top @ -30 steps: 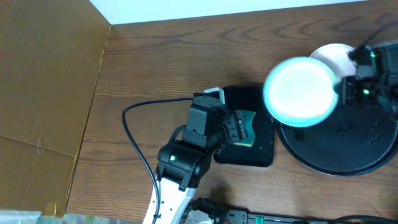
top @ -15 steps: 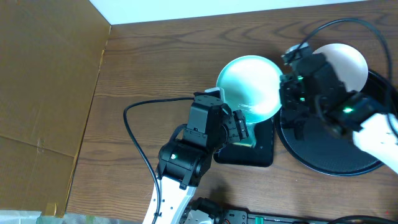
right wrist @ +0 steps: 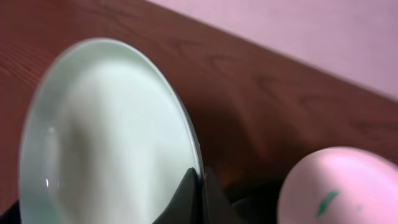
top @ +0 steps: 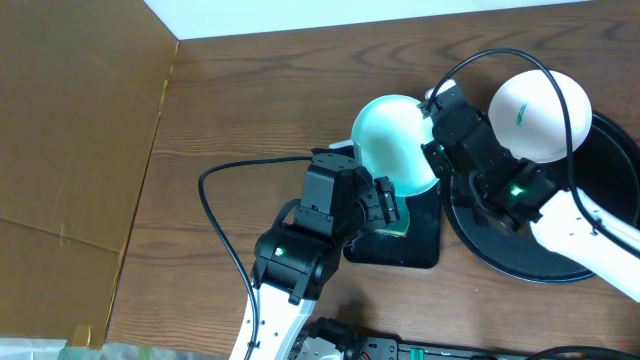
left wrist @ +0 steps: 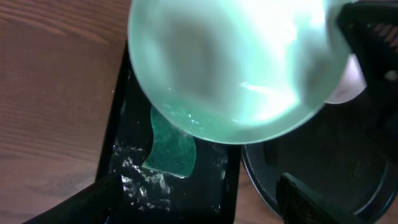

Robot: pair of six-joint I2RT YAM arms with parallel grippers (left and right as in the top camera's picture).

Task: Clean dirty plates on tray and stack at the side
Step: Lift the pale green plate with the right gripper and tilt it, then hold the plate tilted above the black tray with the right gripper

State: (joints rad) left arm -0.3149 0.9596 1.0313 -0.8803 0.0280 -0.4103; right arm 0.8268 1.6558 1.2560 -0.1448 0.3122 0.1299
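Note:
My right gripper [top: 432, 150] is shut on the rim of a white plate [top: 393, 142] and holds it tilted in the air above the small rectangular tray [top: 420, 245]. In the right wrist view the fingertips [right wrist: 198, 186] pinch the plate's edge [right wrist: 106, 137]. A second white plate [top: 540, 112] with a teal smear lies at the back of the round black tray [top: 540, 255]; it also shows in the right wrist view [right wrist: 336, 186]. No third plate shows. My left gripper [top: 385, 205] is open and empty beside the green sponge [left wrist: 173, 146], under the held plate [left wrist: 236, 62].
The green sponge [top: 398, 218] lies in the wet rectangular tray [left wrist: 124, 155]. A black cable [top: 215, 215] loops over the wood table left of the left arm. A brown cardboard sheet [top: 70, 130] covers the left side.
My right arm has carried the plate left from above the round tray to above the rectangular tray and tilted it. The second plate is now uncovered. The left arm has not moved.

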